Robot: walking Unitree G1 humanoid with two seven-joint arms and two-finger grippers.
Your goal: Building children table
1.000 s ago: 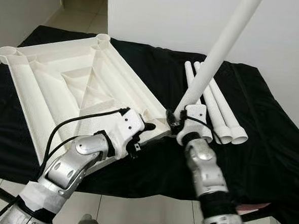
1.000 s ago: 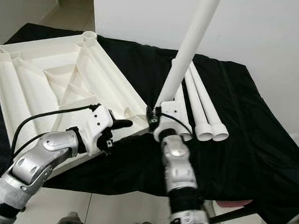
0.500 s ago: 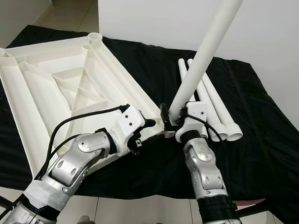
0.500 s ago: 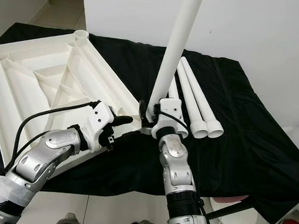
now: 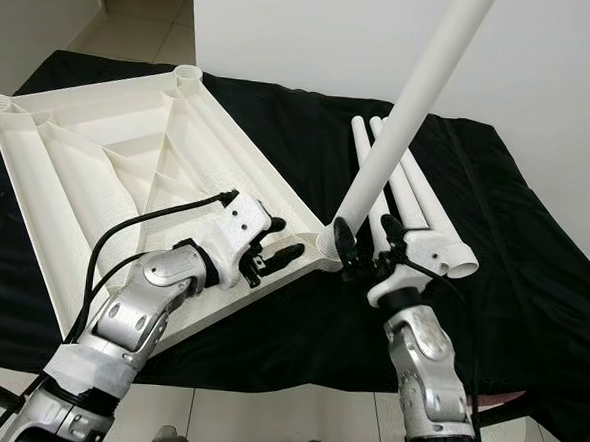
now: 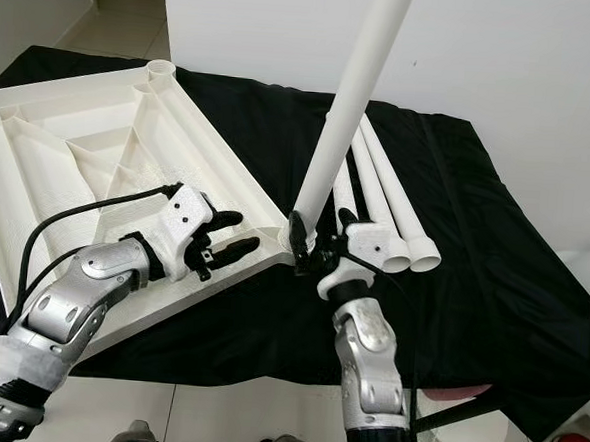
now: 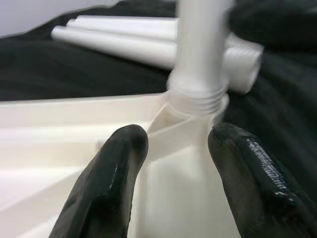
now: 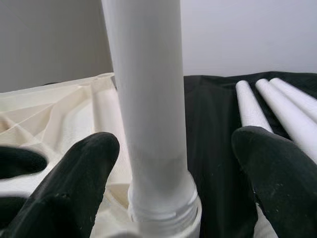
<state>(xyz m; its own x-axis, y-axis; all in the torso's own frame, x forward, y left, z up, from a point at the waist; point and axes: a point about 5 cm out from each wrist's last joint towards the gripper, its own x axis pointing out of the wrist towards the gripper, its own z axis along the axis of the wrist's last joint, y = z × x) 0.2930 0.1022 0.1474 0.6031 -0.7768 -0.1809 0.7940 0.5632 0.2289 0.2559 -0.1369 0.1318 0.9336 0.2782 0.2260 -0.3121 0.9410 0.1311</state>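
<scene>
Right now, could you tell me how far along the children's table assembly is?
Done: nothing is fully fitted. In hand: one long white plastic leg stands in the near corner socket of the upside-down white ribbed tabletop, threads showing; the right gripper is open around it, the left gripper open beside the corner. Left: three white legs lie on the black cloth.

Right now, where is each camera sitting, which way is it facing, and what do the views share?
Left eye view: on the head, looking forward and down at the upturned white tabletop on black cloth; both silver arms show.
Right eye view: the same scene from slightly right, with three spare legs.
Left wrist view: along the left claw, open at the corner socket.
Right wrist view: along the right claw, open around the standing leg.
Both wrist views share the standing leg, seated in that corner socket.
</scene>
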